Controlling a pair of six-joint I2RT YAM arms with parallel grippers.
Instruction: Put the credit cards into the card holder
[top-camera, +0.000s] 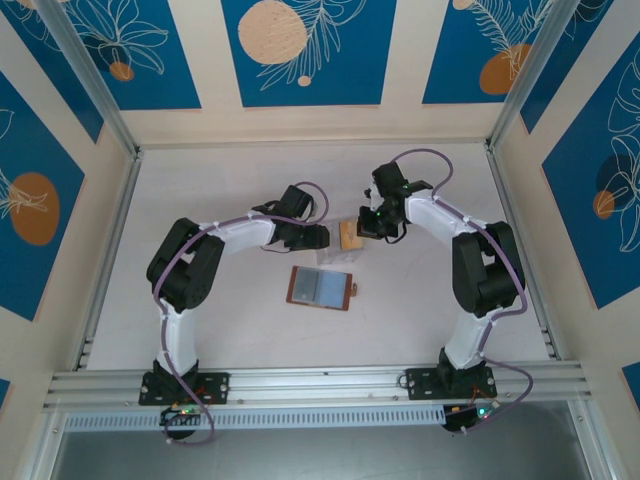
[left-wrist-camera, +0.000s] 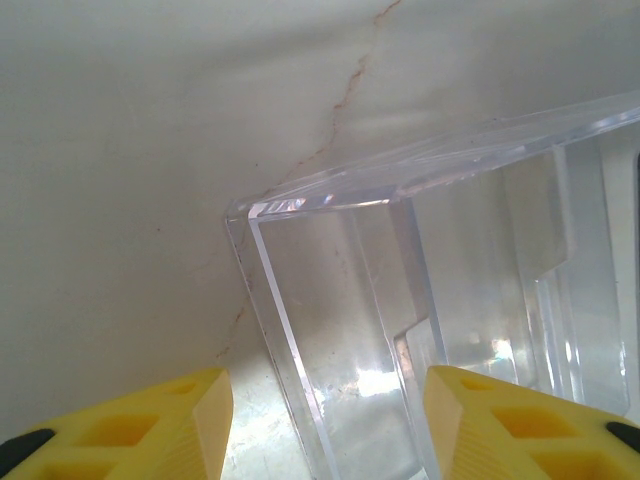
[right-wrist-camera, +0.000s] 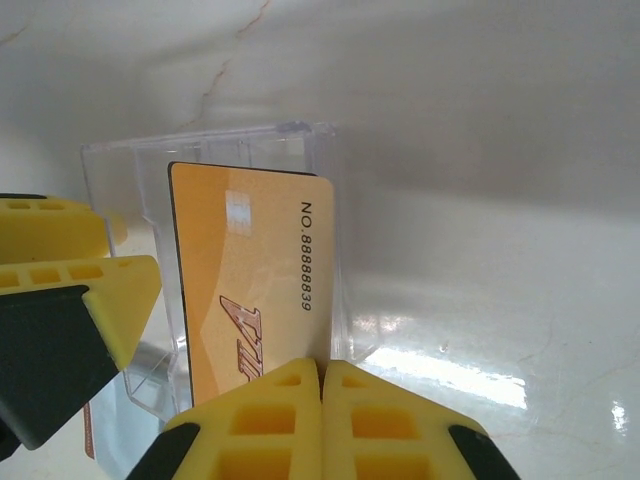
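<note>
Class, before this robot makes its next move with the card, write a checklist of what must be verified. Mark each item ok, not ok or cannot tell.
1. The right gripper is shut on the orange card, pinching its lower edge: ok.
2. The card is fully out of the clear box: cannot tell, as box walls show around it.
3. The card holder lies open with its pockets up: ok.
4. Nothing lies on the card holder: ok.
5. The left gripper is steadying the box: cannot tell. Its jaws straddle a corner and contact is unclear.
</note>
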